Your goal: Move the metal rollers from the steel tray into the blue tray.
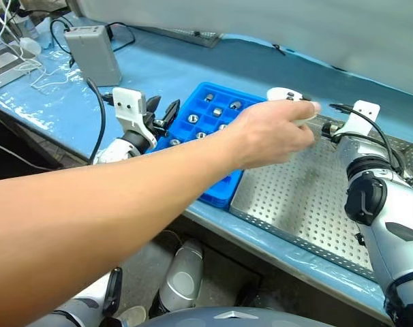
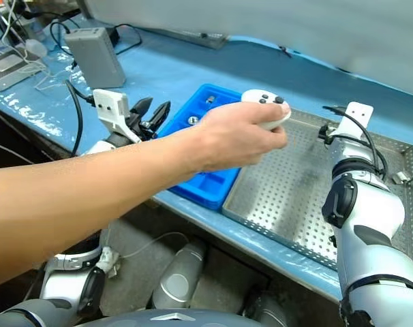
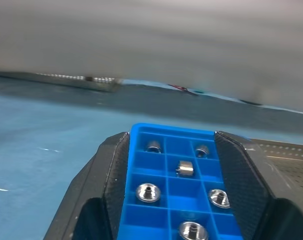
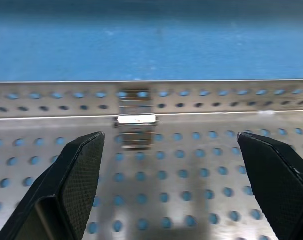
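Note:
The blue tray lies left of the steel tray on the blue-covered bench. Several metal rollers sit in its compartments, one to a cell. My left gripper hovers at the blue tray's left end, open, with nothing between its fingers. My right gripper is wide open over the steel tray's perforated floor, facing its far rim. A small shiny piece lies against that rim; I cannot tell if it is a roller. A person's hand hides part of both trays.
The person's arm crosses from the lower left and holds a white controller above the seam between the trays. A grey box and cables sit at the back left. The bench's front edge runs just before the trays.

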